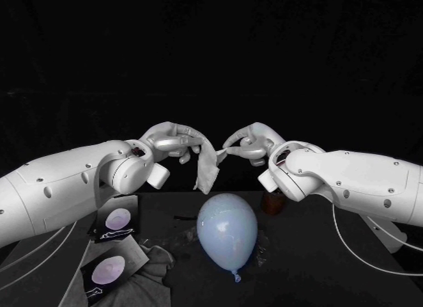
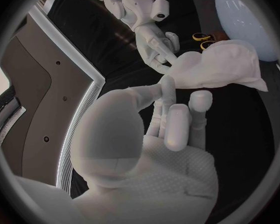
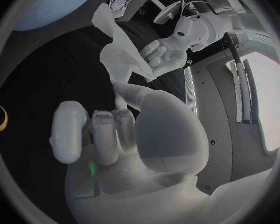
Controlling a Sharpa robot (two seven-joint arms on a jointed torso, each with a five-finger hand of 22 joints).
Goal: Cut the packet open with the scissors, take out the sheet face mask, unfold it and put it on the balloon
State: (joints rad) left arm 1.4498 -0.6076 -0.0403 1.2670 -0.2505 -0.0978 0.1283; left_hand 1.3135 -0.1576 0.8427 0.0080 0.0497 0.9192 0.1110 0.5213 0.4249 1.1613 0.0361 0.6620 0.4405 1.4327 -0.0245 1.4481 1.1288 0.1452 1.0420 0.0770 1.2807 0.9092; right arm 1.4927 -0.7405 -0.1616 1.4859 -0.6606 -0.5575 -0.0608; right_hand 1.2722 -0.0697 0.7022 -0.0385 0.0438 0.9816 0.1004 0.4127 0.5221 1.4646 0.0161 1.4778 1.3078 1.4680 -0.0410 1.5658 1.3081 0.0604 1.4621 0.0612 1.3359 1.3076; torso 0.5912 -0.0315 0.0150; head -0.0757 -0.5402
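Observation:
The white sheet mask (image 1: 206,167) hangs folded in the air between my two hands, above the far end of the pale blue balloon (image 1: 228,229). My left hand (image 1: 171,142) holds the mask's upper edge in its fingertips. My right hand (image 1: 250,144) pinches the mask's other top corner. In the left wrist view the mask (image 2: 222,67) stretches from my left hand (image 2: 172,120) to the right hand (image 2: 154,39). In the right wrist view the mask (image 3: 118,55) runs from my right hand (image 3: 109,129) to the left hand (image 3: 162,57). The balloon lies on the table, knot towards me.
Two dark packets (image 1: 117,222) (image 1: 108,272) lie at the left on a grey cloth (image 1: 153,268). The yellow-handled scissors (image 2: 202,37) stand in a brownish holder. The holder sits behind the balloon, under my right arm.

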